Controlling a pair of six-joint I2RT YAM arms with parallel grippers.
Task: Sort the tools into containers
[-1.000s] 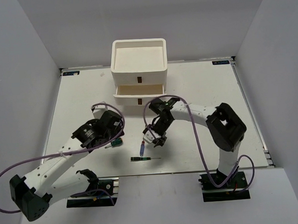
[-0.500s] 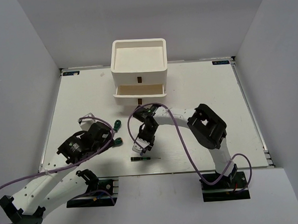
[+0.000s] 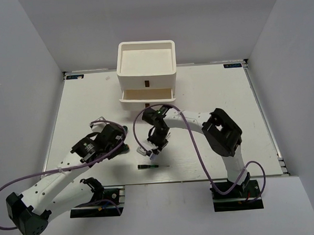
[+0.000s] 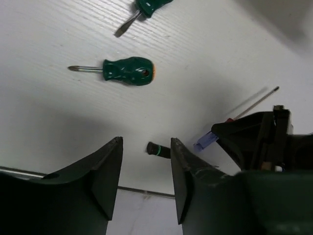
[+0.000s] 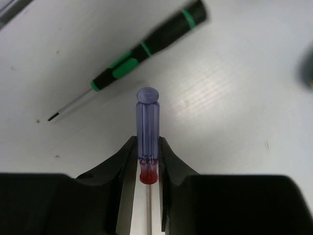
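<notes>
two claws: right gripper (image 5: 146,147) clamped the red-blue screwdriver (image 5: 147,127); left gripper (image 4: 145,161) gaped empty
step: screwdriver pickup, it seemed
next: needed a carry to the organizer (image 3: 146,70) at the far edge

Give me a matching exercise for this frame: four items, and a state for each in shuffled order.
1. red-blue screwdriver
2. precision screwdriver
3. left gripper
4. drawer

A. fingers apart, nothing held
B. pulled out of the organizer
C. clamped in the right gripper
D. lying loose on the table

Pairs: 1-C, 2-D, 3-A, 4-B
</notes>
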